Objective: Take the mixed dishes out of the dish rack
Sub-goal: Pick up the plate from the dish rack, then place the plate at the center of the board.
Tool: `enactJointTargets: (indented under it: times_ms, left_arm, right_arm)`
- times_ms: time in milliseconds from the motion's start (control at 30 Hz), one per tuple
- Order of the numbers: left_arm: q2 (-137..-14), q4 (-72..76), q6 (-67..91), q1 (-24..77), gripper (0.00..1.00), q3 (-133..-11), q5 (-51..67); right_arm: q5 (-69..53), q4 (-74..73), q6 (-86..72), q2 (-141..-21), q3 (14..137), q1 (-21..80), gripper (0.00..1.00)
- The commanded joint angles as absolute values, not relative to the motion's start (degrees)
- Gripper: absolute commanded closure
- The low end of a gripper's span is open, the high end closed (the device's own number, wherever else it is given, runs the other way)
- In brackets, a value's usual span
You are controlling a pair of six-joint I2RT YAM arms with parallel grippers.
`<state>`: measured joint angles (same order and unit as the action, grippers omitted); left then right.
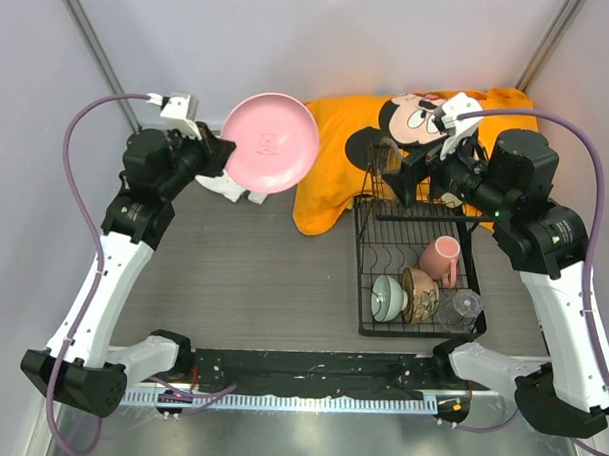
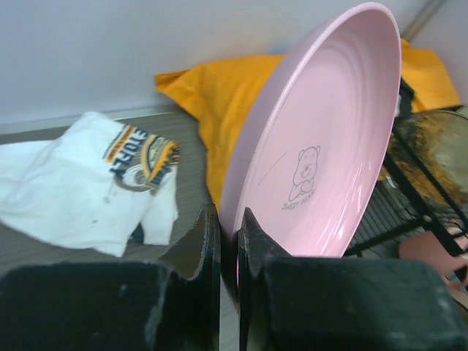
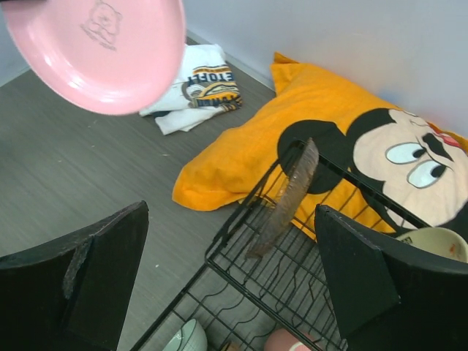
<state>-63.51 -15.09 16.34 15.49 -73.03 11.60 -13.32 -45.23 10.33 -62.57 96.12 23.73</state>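
A robot test booth — bare pale walls (image 1: 291,37) are closing in behind the dish rack (image 1: 368,280), a black mounting rail (image 1: 320,369) is running in front of it, and an orange cartoon cushion (image 1: 331,184) and white shirt (image 2: 88,190) are lying behind and left of it.

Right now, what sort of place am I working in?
Probably a lab test cell, not a real kitchen: plain white walls, a grey table carrying a black dish rack, and an orange cartoon cloth at its far end.
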Motion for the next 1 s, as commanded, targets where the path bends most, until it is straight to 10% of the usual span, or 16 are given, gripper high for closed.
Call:
enactJointTargets:
  times_ms: [0,967]
  left_arm:
    - [-63.4,-16.4,20.8,9.3,1.00,-73.7,6.4]
    - [-76.0,-7.0,31.6,-29.4,1.00,-49.9,35.9]
  right_arm:
    - [-4.3,-41.6,9.8,-61.7,95.0,23.6,0.00]
    - [2.5,-39.6,10.6,-58.6,86.4,23.6,0.00]
